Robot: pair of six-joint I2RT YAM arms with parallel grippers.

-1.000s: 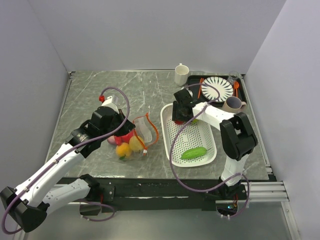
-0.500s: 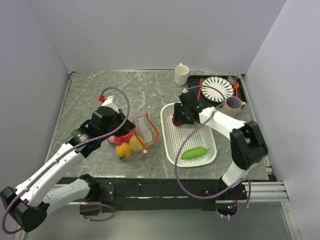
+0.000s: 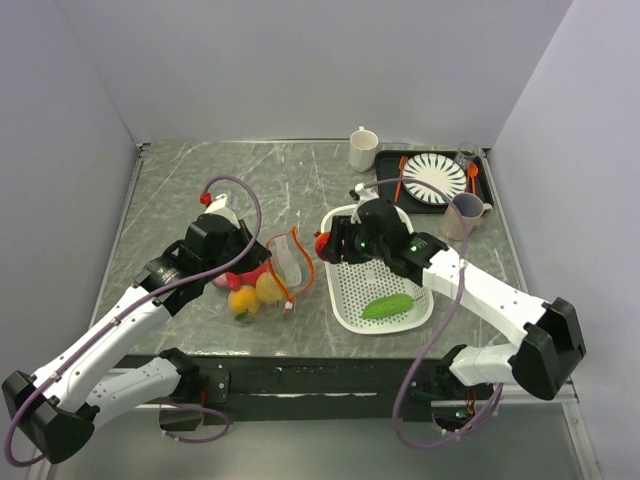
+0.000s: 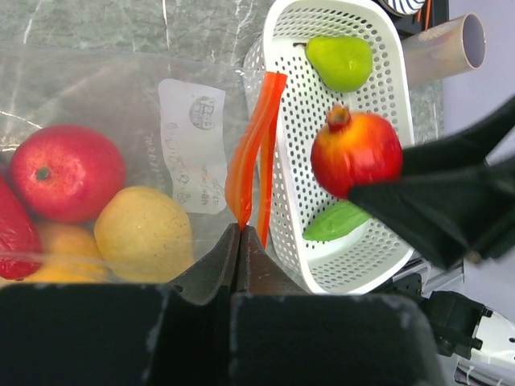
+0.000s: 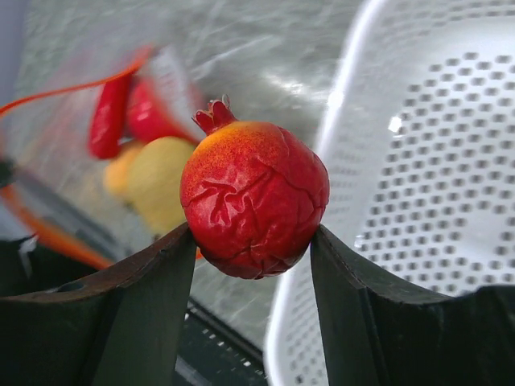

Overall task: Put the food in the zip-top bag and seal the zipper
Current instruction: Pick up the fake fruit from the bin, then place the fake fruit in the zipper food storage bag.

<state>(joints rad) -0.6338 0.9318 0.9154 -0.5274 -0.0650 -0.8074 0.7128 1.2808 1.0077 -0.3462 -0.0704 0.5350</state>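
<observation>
R gripper [image 5: 251,241] was clamped at mid width on a red fruit [image 5: 253,197], round w/ a small crown on top, one finger on each side, the fruit clear of any surface. In the top view it hung above the left rim of the white basket [image 3: 400,275], just beside the zip-top bag [image 3: 283,258].

The bag's mouth lay to the robot's left of the fruit and faced the basket. The zipper [image 4: 253,137] ran roughly far-to-near across the table, i.e. crosswise to the path from fruit to bag. The two orange strips met at both ends and stood apart in the middle.

L gripper [image 4: 238,241] was fully closed, pinching the middle of the left strip and propping the mouth up. So the R arm was the carrier; the L arm was the holder.

Inside the bag: a red apple [image 4: 66,173], a yellow lemon [image 4: 145,233], a chilli [image 5: 109,117], plus sth orange, partly hidden. Left in the basket: a cucumber [image 3: 387,306] and a green pear [image 4: 340,62].

Judgement: next is a short shift left, then a drop through the gap. The gap looked wider than the fruit.
</observation>
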